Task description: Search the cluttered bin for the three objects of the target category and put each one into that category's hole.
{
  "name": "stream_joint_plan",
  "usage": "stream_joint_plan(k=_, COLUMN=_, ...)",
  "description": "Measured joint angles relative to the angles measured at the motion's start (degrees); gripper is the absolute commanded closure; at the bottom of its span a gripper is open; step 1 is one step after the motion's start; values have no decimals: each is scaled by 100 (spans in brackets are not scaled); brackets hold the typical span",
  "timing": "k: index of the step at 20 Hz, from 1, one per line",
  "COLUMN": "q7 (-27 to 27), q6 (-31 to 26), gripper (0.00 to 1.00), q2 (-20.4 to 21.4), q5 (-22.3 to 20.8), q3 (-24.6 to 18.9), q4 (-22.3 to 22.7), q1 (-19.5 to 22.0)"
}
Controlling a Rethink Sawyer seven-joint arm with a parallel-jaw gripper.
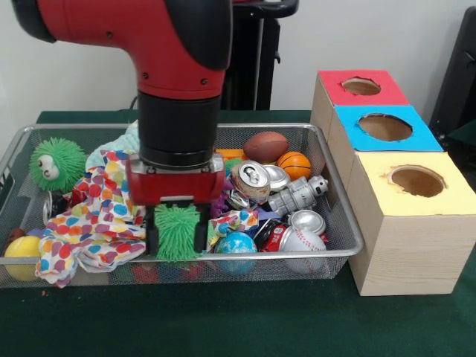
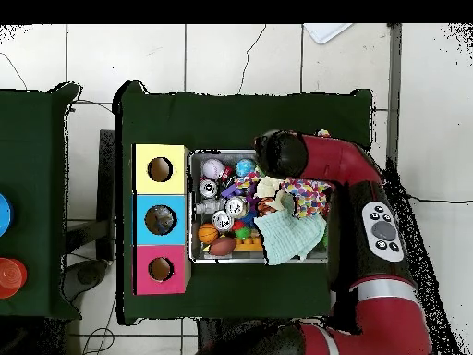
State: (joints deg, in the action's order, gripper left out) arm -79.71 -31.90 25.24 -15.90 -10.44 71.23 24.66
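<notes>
spiky green ball (image 1: 177,233) sits pinched between jaws (image 1: 178,236); arm (image 1: 178,82) stands vertical over bin (image 1: 349,242).

Wire-mesh bin (image 1: 349,242) (brim-full) beside red-topped hole (image 1: 361,86).

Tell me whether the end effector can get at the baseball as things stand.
Probably yes: the baseball lies uncovered on top of the clutter near the bin's corner, open from above. A green spiky ball sits at the end effector, though.
</notes>
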Motion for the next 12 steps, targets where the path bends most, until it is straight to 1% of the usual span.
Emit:
stream_joint_plan(k=4, q7=0, q6=0, gripper=0, q2=-64, q5=-9, q3=-179, q4=-29, q1=334)
stream_joint_plan(k=8, q7=0, q6=-1, gripper=0, q2=-103, q5=-21, q3=-230, q4=5, q1=569)
stream_joint_plan(k=12, q7=0, q6=-4, gripper=0, q2=-41, q5=-31, q3=-207, q4=211, q1=738)
